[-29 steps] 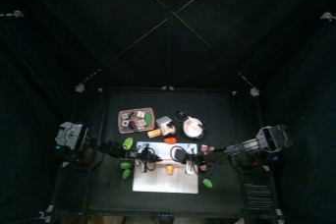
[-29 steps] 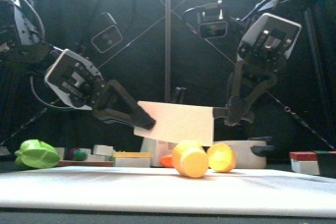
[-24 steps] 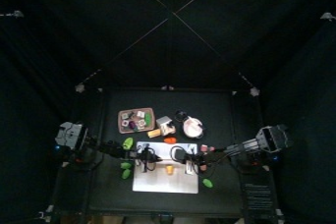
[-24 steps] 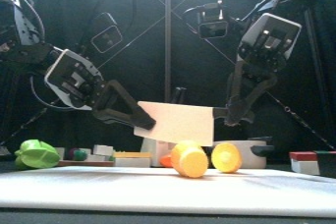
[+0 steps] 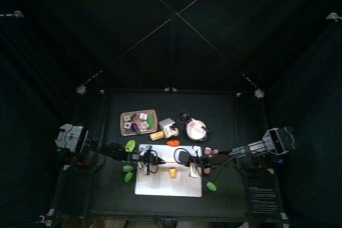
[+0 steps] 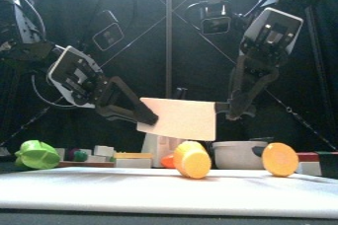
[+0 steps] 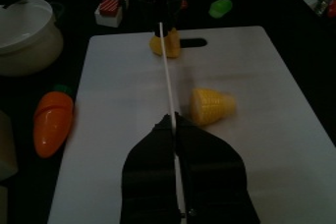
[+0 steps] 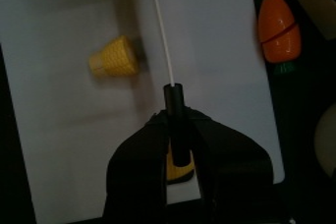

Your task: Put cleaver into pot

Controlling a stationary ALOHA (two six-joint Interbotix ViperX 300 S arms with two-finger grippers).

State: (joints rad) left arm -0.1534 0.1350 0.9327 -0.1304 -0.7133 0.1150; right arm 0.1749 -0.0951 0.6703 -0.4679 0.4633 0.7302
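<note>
Your left gripper [image 7: 174, 123] was clamped narrow on the thin blade of the cleaver [image 6: 179, 118], and your right gripper [image 8: 172, 120] was closed on its dark handle. Between them you held the cleaver in the air, blade upright, above the white cutting board [image 7: 262, 90]. Two yellow pieces [image 7: 210, 105] lay on the board beneath it, and an orange carrot [image 7: 50, 125] lay just off the board's edge. In the top view, the pot [image 5: 197, 129] stood on the table at about one o'clock from the board's middle, apart from the cleaver. A green item [image 6: 38, 153] sat at nine o'clock.
</note>
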